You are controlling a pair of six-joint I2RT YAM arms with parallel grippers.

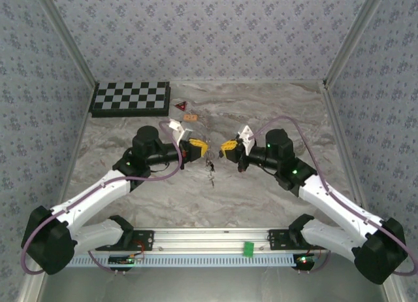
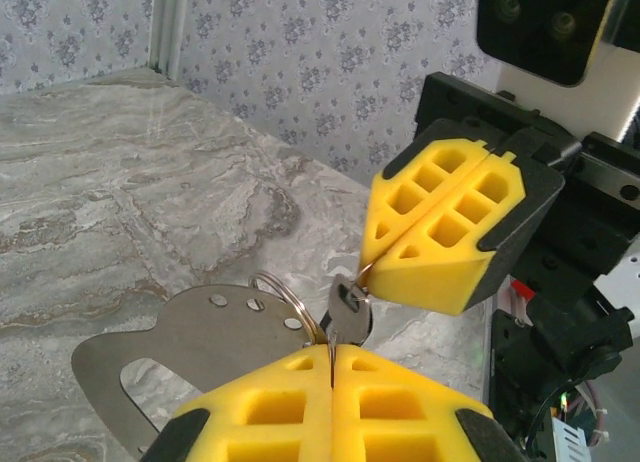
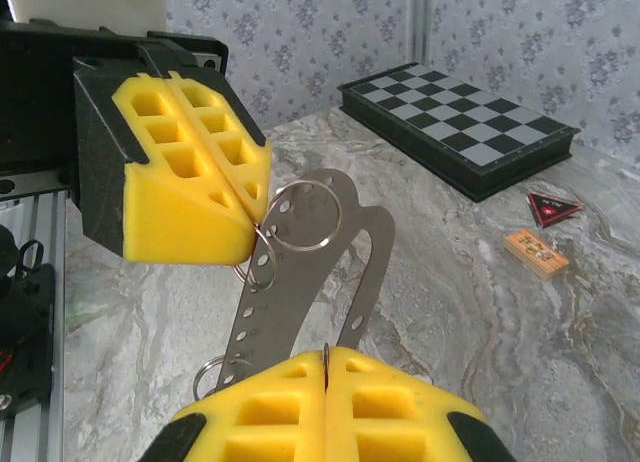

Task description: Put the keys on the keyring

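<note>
Pressing tight together, the yellow fingers (image 3: 190, 172) of the left gripper (image 3: 257, 208) nip the wire of the keyring (image 3: 303, 214). The right gripper (image 2: 372, 269) is closed the same way on a small linked loop. One key (image 2: 348, 317) dangles at the right gripper's tip, beside a holed metal plate (image 3: 310, 282). Farther back on the marbled table (image 1: 261, 197) lie a red triangle (image 3: 553, 207), an orange piece (image 3: 535, 252) and a chessboard (image 3: 460, 132).

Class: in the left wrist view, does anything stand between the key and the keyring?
Nothing visible does. The key sits at the tip of the right gripper beside the keyring; the holed metal plate lies left of it, not between.
</note>
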